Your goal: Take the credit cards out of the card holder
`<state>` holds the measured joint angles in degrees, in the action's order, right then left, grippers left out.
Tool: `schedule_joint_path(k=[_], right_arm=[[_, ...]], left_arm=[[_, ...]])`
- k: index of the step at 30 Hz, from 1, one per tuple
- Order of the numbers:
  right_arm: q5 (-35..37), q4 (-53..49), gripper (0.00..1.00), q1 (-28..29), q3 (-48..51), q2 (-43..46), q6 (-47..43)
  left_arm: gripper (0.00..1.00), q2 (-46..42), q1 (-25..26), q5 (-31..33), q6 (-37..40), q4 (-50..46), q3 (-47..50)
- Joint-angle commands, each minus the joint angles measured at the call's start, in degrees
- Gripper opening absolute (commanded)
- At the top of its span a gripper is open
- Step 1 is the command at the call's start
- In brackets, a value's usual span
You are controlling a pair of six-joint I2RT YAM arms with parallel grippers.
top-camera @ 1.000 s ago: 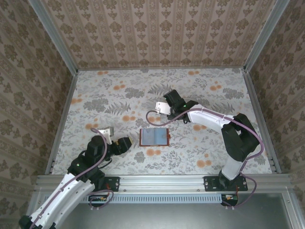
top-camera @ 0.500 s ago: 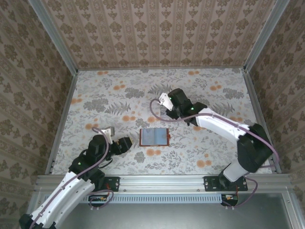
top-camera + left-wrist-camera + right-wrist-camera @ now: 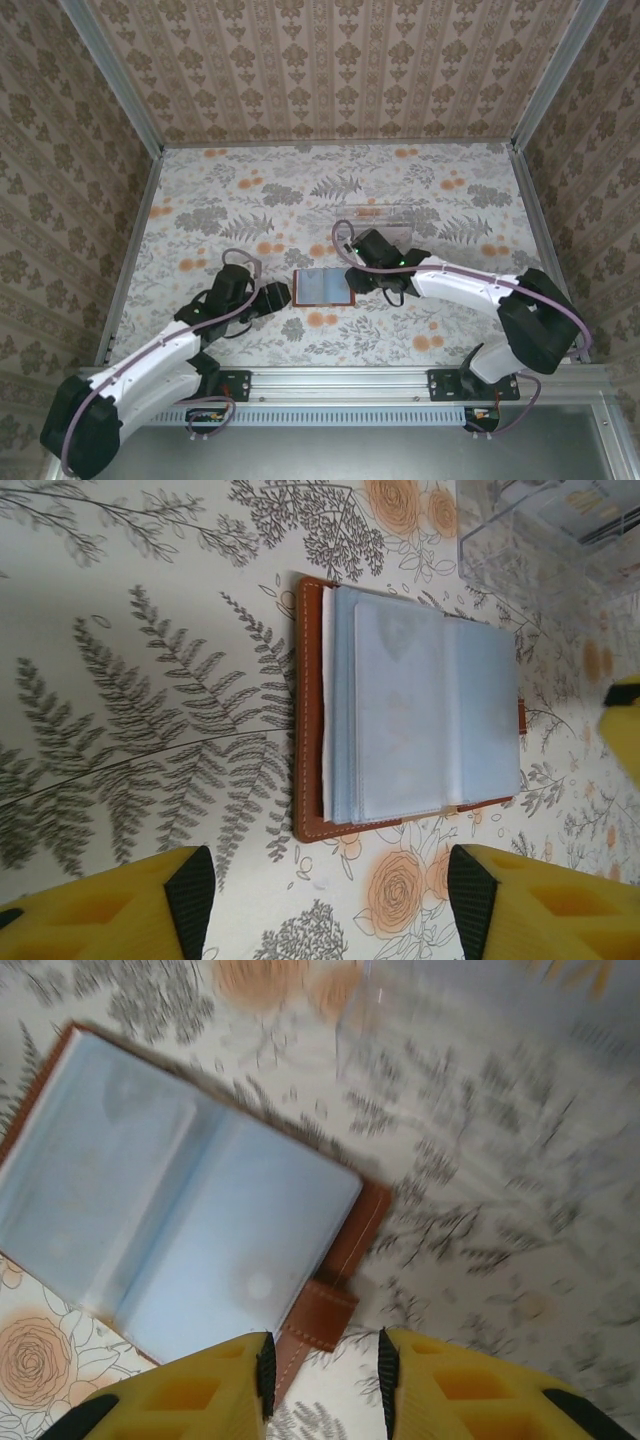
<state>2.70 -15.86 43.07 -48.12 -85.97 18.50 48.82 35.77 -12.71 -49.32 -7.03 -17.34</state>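
1. While the holder [image 3: 323, 287] lies open and flat near the middle of the tabletop [image 3: 200, 200], bare floral surface runs round it toward the rails on both sides and the far wall.
2. Its brown stitched border frames grey-blue pockets [image 3: 420, 720]. A thin white edge [image 3: 327, 710] shows along the side facing the left claw. Whether cards sit in the cloudy pockets cannot be told.
3. A clear tray [image 3: 385, 220] stands just beyond the holder's far right corner, near it but apart. Something pale with yellow marks [image 3: 590, 500] lies inside, its print too blurred to read.
4. The left arm reaches low across the tabletop from the near left. The left claw [image 3: 277, 296] stops just beside the holder's left edge, not touching it.
5. Seen from the left wrist, that claw [image 3: 330, 900] has its jaws spread wide, though narrower than the holder, with nothing between them.
6. The right arm stretches in from the right, its wrist bent down. The right claw [image 3: 360, 281] hangs at the holder's right edge.
7. Seen from the right wrist, that claw [image 3: 323, 1375] has its jaws narrowly apart, right by the brown strap tab [image 3: 320, 1315], gripping nothing.
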Motion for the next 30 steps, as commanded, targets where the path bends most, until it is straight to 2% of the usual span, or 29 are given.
schedule_joint_path(k=[1,7,17,30], right_arm=[[-2.54,3.60,0.37,0.37,1.68,-2.60,8.16],[-3.79,6.22,0.38,0.52,3.20,-5.99,10.51],[-3.95,7.32,0.38,0.72,3.20,-8.95,11.23],[-3.92,7.16,0.37,0.77,3.75,-8.51,11.23]], left_arm=[[0.64,4.32,1.75,-0.81,-0.69,5.76,-3.35],[0.62,12.62,5.23,1.01,-0.49,7.41,-6.75],[0.54,22.41,7.36,0.33,-0.26,10.86,-10.07],[0.51,29.06,7.65,-0.11,-0.58,13.32,-10.78]])
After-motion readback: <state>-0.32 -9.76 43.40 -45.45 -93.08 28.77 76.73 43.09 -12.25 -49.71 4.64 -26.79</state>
